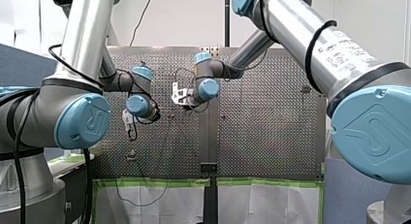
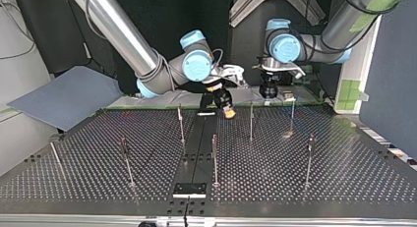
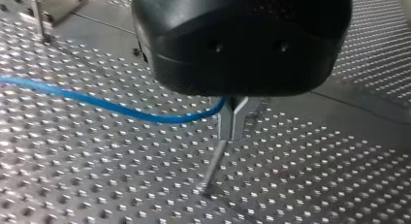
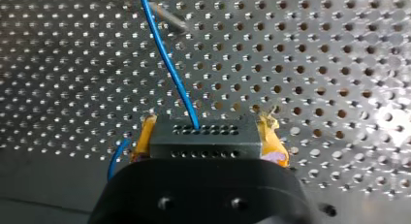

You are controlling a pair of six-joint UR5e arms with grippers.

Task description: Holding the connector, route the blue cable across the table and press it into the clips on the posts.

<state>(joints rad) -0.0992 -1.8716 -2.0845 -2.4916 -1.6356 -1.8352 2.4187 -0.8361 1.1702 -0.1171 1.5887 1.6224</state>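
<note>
Closest in, your right gripper (image 4: 207,134) has its yellow pads (image 4: 145,136) clamped on the two ends of the dark connector (image 4: 203,141). The connector's long side spans from pad to pad, and its holed face points ahead. The blue cable (image 4: 167,64) leaves the middle of that face and runs away over the perforated counter (image 4: 315,64). It leans slightly aside as it goes and passes just beside a blurred post (image 4: 167,18). A short blue loop shows beside one pad. Further out, your left gripper (image 3: 232,134) has its narrow metal fingers (image 3: 225,124) pinched almost together on the cable, which trails off sideways in a shallow sag. A thin post (image 3: 215,163) stands just beyond those fingertips. The top view shows more posts (image 2: 215,158), upright and well apart.
</note>
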